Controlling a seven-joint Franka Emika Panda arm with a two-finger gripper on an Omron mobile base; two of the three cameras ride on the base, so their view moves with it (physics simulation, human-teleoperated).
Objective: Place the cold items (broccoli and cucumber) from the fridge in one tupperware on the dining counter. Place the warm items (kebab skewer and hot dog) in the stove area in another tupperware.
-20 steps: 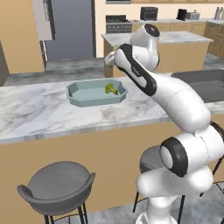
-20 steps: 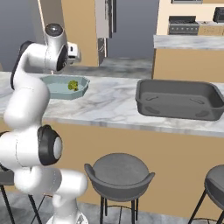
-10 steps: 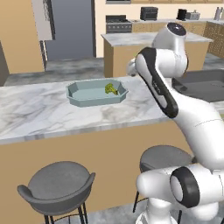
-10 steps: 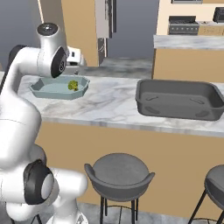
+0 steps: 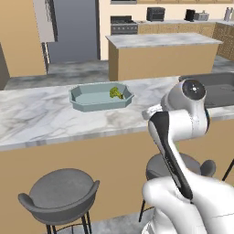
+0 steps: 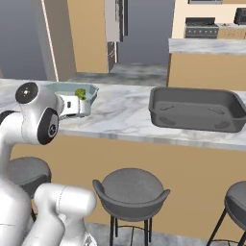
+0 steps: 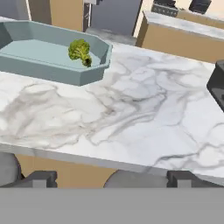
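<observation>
Hand view, gripper (image 7: 111,178) spread wide, empty, above marble counter (image 7: 131,118)

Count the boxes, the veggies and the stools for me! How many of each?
Tupperware boxes: 2, the light blue tupperware and the dark grey tupperware
Vegetables: 1, the broccoli, lying in the blue one
Stools: 3, as in the right base view
Total: 6
</observation>
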